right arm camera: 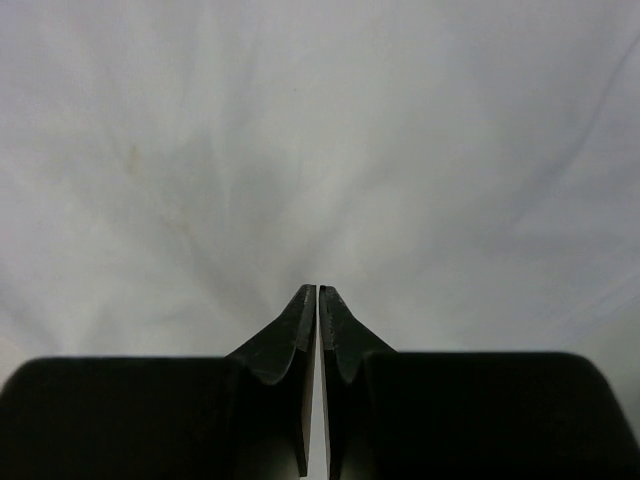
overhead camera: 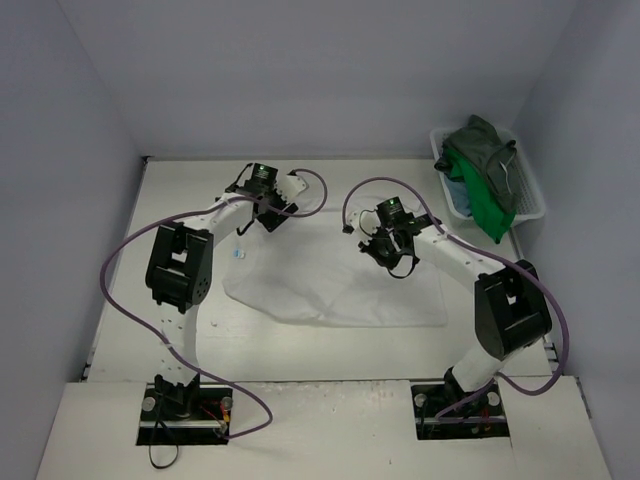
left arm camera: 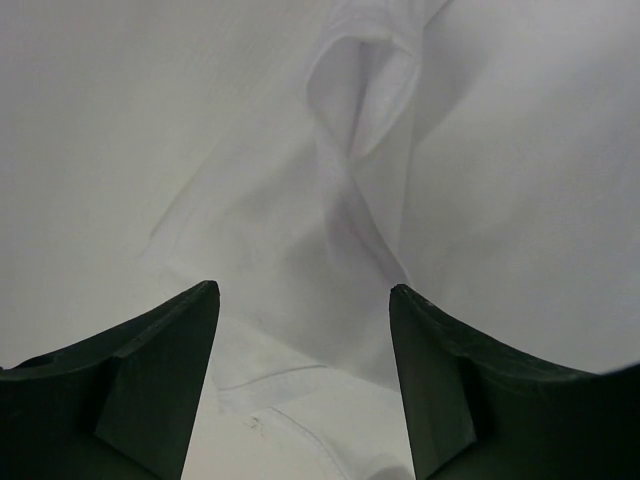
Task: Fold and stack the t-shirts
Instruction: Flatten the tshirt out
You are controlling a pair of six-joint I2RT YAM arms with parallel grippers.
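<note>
white t-shirt [overhead camera: 330,290]: soft matt cloth | basket [overhead camera: 533,192]: white plastic mesh

The white soft cloth t-shirt [overhead camera: 330,290] lies spread nearly flat on the table [overhead camera: 300,345], roughly rectangular, its near edge straight and its left side uneven. Seen close in the left wrist view, one part [left arm camera: 340,200] is bunched into a soft open fold with a hemmed edge below it. In the right wrist view the cloth [right arm camera: 300,150] shows faint creases running together toward one point. Far right, in the white plastic mesh basket [overhead camera: 533,195], the dark grey-green cloth t-shirt [overhead camera: 490,155] lies crumpled on top, the bright green cloth t-shirt [overhead camera: 480,205] hangs over the near rim, and the teal-blue cloth t-shirt [overhead camera: 458,190] peeps out at the left
</note>
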